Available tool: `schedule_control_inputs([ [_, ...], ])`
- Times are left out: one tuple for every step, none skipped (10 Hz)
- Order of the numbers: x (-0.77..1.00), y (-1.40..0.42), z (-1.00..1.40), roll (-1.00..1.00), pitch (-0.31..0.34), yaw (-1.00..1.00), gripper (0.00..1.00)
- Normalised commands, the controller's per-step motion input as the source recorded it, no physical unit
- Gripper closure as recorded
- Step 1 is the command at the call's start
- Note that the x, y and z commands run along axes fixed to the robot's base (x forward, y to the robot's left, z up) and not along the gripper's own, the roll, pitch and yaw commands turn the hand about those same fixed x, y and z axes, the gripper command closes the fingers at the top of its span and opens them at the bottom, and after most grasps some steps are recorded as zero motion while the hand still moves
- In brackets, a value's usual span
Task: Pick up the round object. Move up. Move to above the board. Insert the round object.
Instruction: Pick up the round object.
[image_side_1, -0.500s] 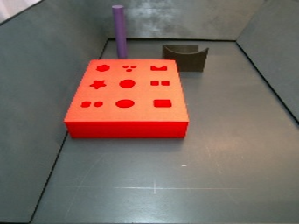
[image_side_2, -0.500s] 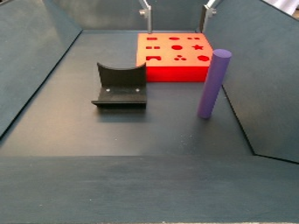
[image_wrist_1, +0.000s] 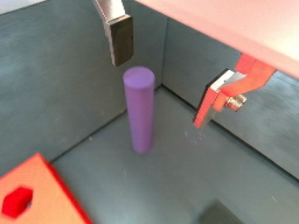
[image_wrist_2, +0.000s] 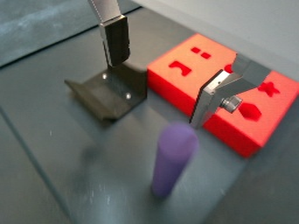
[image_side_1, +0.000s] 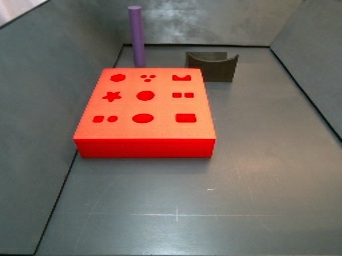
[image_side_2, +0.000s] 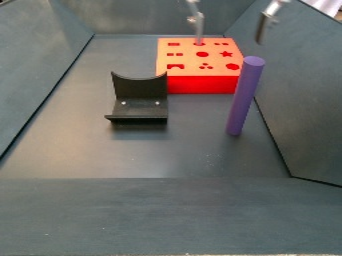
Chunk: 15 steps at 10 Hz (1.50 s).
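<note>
The round object, a tall purple peg, stands upright on the floor beside the board in both side views (image_side_1: 135, 30) (image_side_2: 245, 95). The board is a flat red block with shape holes (image_side_1: 144, 108) (image_side_2: 202, 62). My gripper (image_side_2: 231, 18) is open and empty, high above the floor near the peg's top. In a wrist view the gripper (image_wrist_1: 170, 70) hangs above the peg (image_wrist_1: 140, 109), which stands between the fingers' line and lower down. In a wrist view (image_wrist_2: 163, 70) the peg (image_wrist_2: 173, 157) is blurred, and the board (image_wrist_2: 187, 66) lies behind the fingers.
The dark fixture (image_side_1: 213, 64) (image_side_2: 136, 97) (image_wrist_2: 111, 92) stands on the floor beside the board. Grey walls enclose the floor; the peg stands close to a wall corner (image_wrist_1: 170, 83). A corner of the board shows in a wrist view (image_wrist_1: 35, 192).
My gripper has moved sideways a little toward the peg. The peg, board and fixture have not moved.
</note>
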Motion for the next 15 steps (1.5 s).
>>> schedule_control_inputs([
  [-0.79,0.31,-0.45,0.00,-0.059,0.00,0.00],
  [-0.42,0.00,-0.57,-0.11,-0.031,0.00,0.00],
  [-0.48,0.00,-0.64,-0.10,-0.033,0.00,0.00],
  [-0.19,0.00,-0.68,-0.10,0.000,0.00,0.00],
  [0.12,0.05,-0.59,-0.13,0.083,-0.03,0.00],
  [0.09,0.00,-0.26,-0.09,0.051,-0.06,0.00],
  [0.00,0.00,0.00,0.00,0.000,0.00,0.00],
  [0.00,0.00,0.00,0.00,0.000,0.00,1.00],
  [0.00,0.00,0.00,0.00,0.000,0.00,1.00],
  [0.00,0.00,0.00,0.00,0.000,0.00,1.00],
  [0.00,0.00,0.00,0.00,0.000,0.00,1.00],
  [0.00,0.00,0.00,0.00,0.000,0.00,1.00],
  [0.00,0.00,0.00,0.00,0.000,0.00,1.00],
  [0.00,0.00,0.00,0.00,0.000,0.00,1.00],
  [0.00,0.00,0.00,0.00,0.000,0.00,1.00],
])
